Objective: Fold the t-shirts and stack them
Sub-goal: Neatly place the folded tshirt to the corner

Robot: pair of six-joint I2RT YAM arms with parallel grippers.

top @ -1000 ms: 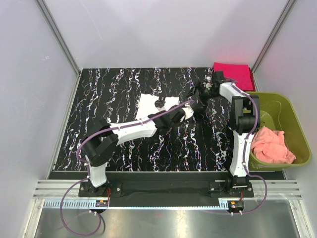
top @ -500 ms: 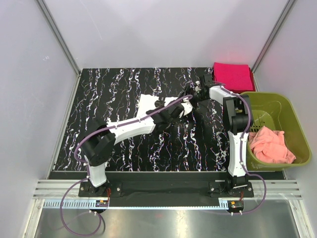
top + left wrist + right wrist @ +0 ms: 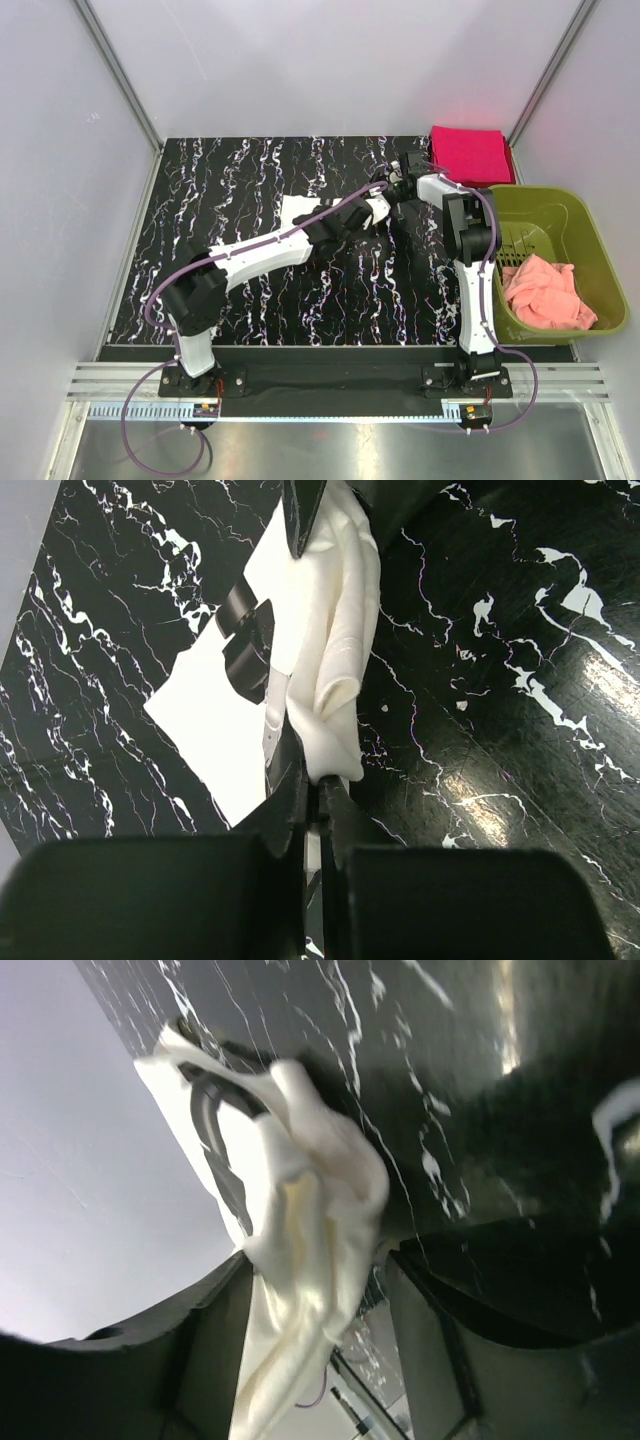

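Note:
The cream-white t-shirt (image 3: 294, 212) lies partly on the black marbled table, and one end of it is lifted into a bunch (image 3: 336, 650). Its black print (image 3: 248, 646) shows on the flat part. My left gripper (image 3: 318, 786) is shut on the lower tip of that bunch. My right gripper (image 3: 320, 1295) meets it from the far side near the table's middle back (image 3: 394, 189). Its jaws stand apart with the bunched cloth (image 3: 322, 1208) hanging between them, and a gap shows beside the right finger (image 3: 452, 1325). The magenta-red t-shirt (image 3: 470, 153) lies folded at the back right corner.
An olive-green basket (image 3: 572, 206) stands at the right edge of the table with a pink cloth (image 3: 545, 294) inside it. White walls and metal posts close in the back and both sides. The arms' bases sit at the near edge.
My right gripper has moved left to the bunched cloth and its jaws have narrowed around it. My left arm has raised the shirt's end a little.

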